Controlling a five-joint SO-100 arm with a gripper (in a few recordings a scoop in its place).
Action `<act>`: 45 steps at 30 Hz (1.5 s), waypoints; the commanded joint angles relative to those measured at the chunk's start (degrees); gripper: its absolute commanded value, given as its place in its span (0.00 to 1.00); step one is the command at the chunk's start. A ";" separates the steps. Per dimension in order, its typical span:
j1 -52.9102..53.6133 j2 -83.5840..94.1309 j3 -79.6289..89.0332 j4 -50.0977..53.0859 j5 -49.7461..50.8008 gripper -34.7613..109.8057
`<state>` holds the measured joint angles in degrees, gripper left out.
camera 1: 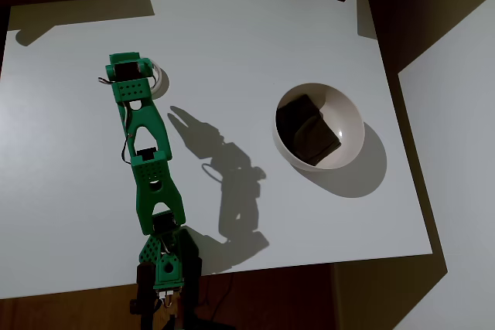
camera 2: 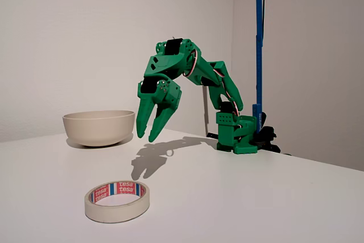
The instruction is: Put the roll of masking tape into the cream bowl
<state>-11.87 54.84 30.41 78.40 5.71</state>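
Observation:
The roll of masking tape (camera 2: 118, 200) lies flat on the white table, an off-white ring with red print inside its core. In the overhead view only an arc of the tape (camera 1: 160, 79) peeks out from under the arm's head. My green gripper (camera 2: 146, 138) hangs above the table, pointing down, open and empty, with the tape below and toward the camera in the fixed view. From above, the gripper (camera 1: 133, 81) is at the left. The cream bowl (camera 1: 352, 110) stands at the right, well apart from the gripper; in the fixed view the bowl (camera 2: 98, 127) sits behind and left.
A dark blocky shape (camera 1: 308, 130) shows inside the bowl from above. The arm's base (camera 2: 238, 135) stands at the table's near edge in the overhead view. A blue pole (camera 2: 259, 38) rises behind the base. The table edge (camera 1: 402, 152) runs close to the bowl's right.

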 commanded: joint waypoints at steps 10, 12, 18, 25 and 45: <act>2.90 -1.05 -3.87 -5.71 3.08 0.36; 5.10 -1.49 -3.87 -6.77 3.69 0.37; 8.26 -2.64 -3.87 -5.10 6.15 0.37; 5.01 -3.52 -3.87 -2.37 7.03 0.39; 2.64 -9.05 -3.87 -1.14 10.28 0.38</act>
<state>-9.23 43.95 30.41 76.64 14.68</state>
